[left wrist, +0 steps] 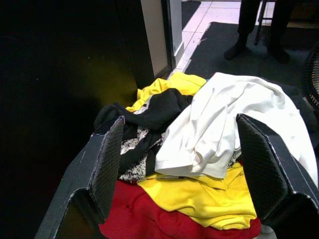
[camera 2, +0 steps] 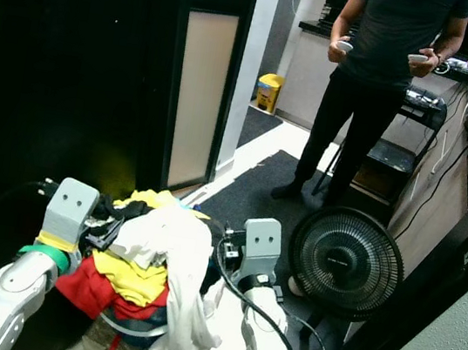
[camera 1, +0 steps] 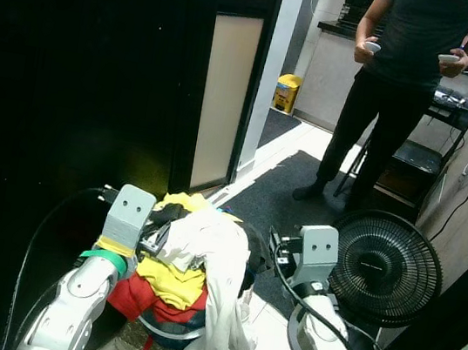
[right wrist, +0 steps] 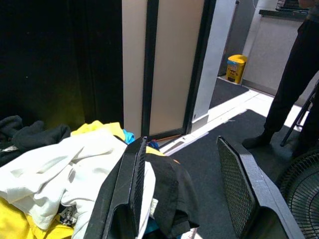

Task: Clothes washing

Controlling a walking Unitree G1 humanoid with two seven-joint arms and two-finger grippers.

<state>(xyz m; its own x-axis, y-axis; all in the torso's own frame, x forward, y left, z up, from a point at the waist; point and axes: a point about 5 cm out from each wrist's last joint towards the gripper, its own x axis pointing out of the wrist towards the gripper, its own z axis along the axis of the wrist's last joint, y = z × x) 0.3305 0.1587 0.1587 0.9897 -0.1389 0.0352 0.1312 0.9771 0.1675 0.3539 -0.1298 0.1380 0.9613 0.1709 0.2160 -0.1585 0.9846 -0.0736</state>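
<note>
1. Clothes (camera 1: 190,261) sit heaped in a basket (camera 1: 165,330) between the arms, the white shirt (left wrist: 219,129) on top and draped over the side.
2. Left gripper (left wrist: 179,169) gapes wide over the pile; right gripper (right wrist: 192,191) – fingers apart, beside it.
3. Risk: the overfull heap could spill – that shirt slipping off, or snagging the fan (camera 1: 385,272) nearby.
</note>
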